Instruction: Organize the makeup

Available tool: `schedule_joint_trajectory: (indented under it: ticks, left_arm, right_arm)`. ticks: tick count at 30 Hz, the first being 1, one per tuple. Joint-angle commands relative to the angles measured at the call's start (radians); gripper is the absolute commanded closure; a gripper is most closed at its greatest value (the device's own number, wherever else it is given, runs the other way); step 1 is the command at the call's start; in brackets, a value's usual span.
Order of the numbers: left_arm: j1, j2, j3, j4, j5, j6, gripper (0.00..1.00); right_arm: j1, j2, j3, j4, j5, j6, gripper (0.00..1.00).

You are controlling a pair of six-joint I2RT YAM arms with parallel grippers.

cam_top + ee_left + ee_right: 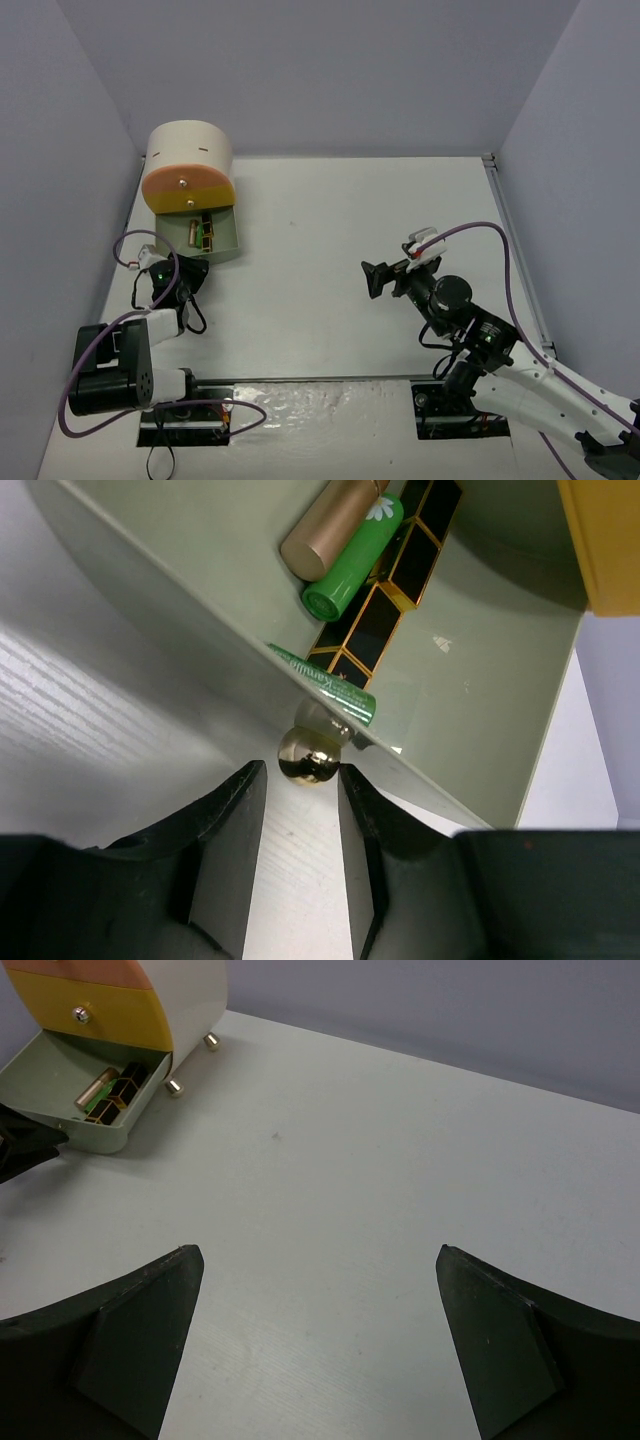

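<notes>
With the left gripper [300, 773] narrowed around the gold knob [308, 757] of the green drawer [480, 670], contact not discernible, the knob was best pinched squarely and pushed straight, the makeup tubes [355, 565] lying inside.

You had the pale white surface [350, 260] in front of you, and on it, at the far left, the cream drum-shaped box [188, 150] stood on small gold feet [174, 1087], its green drawer [222, 240] pulled open.
</notes>
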Motion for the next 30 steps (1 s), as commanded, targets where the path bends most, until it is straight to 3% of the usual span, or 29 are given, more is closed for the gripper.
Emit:
schedule_joint_trajectory:
  ticks: [1, 5, 11, 20, 30]
  left_arm:
    - [0.011, 0.011, 0.025, 0.149, -0.003, 0.036, 0.70]
    - [0.012, 0.014, 0.027, 0.162, 0.001, 0.039, 0.76]
    - [0.012, -0.033, 0.033, 0.114, 0.001, 0.051, 0.99]
    - [0.012, -0.091, 0.091, 0.021, -0.016, 0.075, 1.00]
    - [0.012, 0.063, 0.167, 0.094, 0.000, 0.064, 1.00]
  right_arm:
    - [-0.006, 0.015, 0.003, 0.068, 0.021, -0.009, 0.00]
    - [-0.007, 0.020, 0.003, 0.068, 0.021, -0.011, 0.00]
    - [-0.007, 0.028, 0.003, 0.071, 0.021, -0.015, 0.00]
    - [-0.007, 0.033, 0.005, 0.072, 0.021, -0.017, 0.00]
    - [-0.007, 0.029, 0.002, 0.074, 0.023, -0.017, 0.00]
